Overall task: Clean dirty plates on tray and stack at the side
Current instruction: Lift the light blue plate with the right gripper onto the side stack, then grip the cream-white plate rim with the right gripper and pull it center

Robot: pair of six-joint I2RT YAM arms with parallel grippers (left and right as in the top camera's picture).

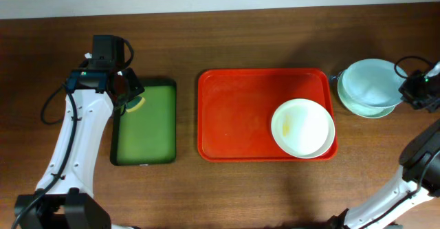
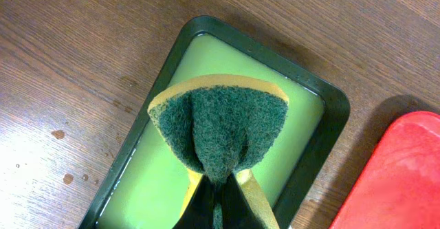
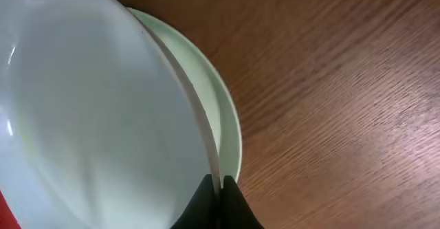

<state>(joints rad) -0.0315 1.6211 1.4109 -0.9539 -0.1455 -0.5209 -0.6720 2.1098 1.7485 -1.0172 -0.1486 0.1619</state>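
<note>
tele_op: Green-and-yellow scouring sponge fills my left wrist cam, pinched tight in the left gripper. It's over the narrow dark green plastic tray, left of the big red rectangular plastic tray.

plate_fan: ok, and where are the plates?

tele_op: Cream-white round plate with a yellowish smear sits in the red tray's near right corner. The other two are on the brown wooden table, just right of it. My right gripper is clamped on the rim of the upper mint plate, which tilts over the lower mint plate.
</note>
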